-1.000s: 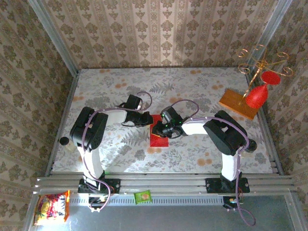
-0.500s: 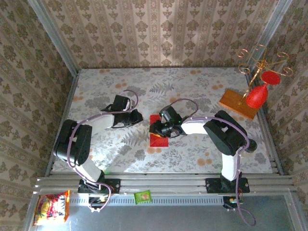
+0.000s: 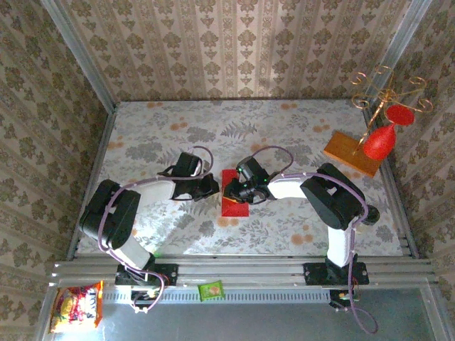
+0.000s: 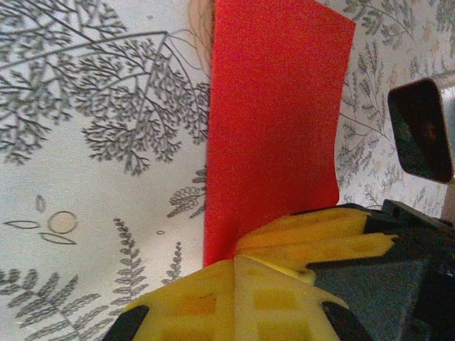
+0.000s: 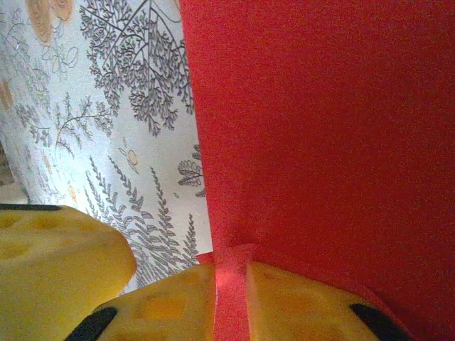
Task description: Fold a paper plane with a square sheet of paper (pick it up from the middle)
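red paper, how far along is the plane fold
Done: the red paper lies as a narrow rectangle, seemingly folded once. In hand: only the right gripper has an edge of it between its fingers. To do: no pointed nose or wings yet.

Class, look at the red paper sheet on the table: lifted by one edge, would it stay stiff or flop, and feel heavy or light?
Probably floppy: the red paper sheet bends at the right gripper's fingers. Likely light and thin: the right gripper squeezes up a narrow ridge. Such a pinch probably leaves a crease.
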Robot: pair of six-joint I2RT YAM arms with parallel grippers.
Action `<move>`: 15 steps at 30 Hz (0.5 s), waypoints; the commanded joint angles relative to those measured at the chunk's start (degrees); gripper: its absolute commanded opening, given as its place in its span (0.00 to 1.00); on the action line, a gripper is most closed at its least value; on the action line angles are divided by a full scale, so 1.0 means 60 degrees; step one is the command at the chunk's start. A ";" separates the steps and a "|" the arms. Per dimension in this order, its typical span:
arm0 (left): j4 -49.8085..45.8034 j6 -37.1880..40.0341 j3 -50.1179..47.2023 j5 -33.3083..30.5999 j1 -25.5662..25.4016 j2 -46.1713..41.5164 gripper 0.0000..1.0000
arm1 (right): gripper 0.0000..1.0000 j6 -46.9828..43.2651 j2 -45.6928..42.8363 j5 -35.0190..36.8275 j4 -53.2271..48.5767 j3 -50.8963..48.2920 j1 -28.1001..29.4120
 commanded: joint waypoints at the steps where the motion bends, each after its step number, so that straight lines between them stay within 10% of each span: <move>1: 0.0366 -0.0247 -0.0080 0.0191 -0.0158 0.0078 0.00 | 0.19 -0.0260 0.0256 0.0701 -0.0942 -0.0345 -0.0041; 15: 0.0440 -0.0196 0.0251 0.0304 -0.0402 0.0679 0.00 | 0.07 -0.0306 0.0340 0.0597 -0.0944 -0.0309 -0.0038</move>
